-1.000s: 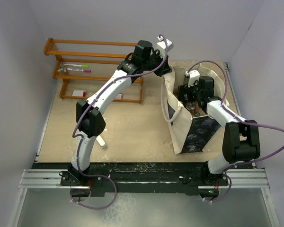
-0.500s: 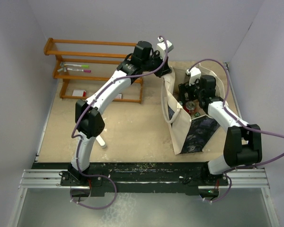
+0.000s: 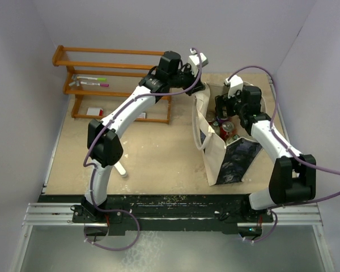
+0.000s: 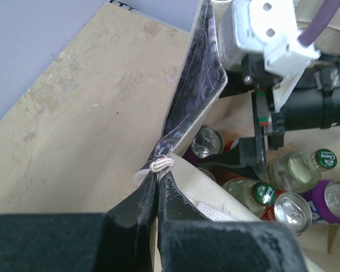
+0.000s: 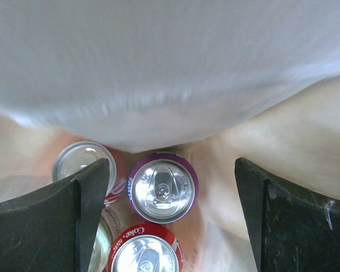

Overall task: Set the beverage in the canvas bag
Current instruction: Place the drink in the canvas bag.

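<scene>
The cream canvas bag [image 3: 220,161] with a dark print stands at the right of the table. My left gripper [image 3: 200,89] is shut on the bag's rim [image 4: 195,73] at its far left corner and holds it open; the jaws [image 4: 157,177] pinch the cloth. My right gripper [image 3: 225,117] is open and empty inside the bag. Between its fingers [image 5: 170,168], well below, stands a purple can [image 5: 162,187] beside a red Coke can [image 5: 144,254] and another red can [image 5: 84,161]. Green-capped bottles [image 4: 297,167] also stand inside.
A wooden rack [image 3: 110,85] with markers stands at the back left, a small card [image 3: 94,111] leaning on it. A small white object [image 3: 120,168] lies by the left arm. Walls close in on three sides.
My right gripper has risen within the bag and drawn toward the far side, leaving a can inside. My left gripper still holds the rim.
</scene>
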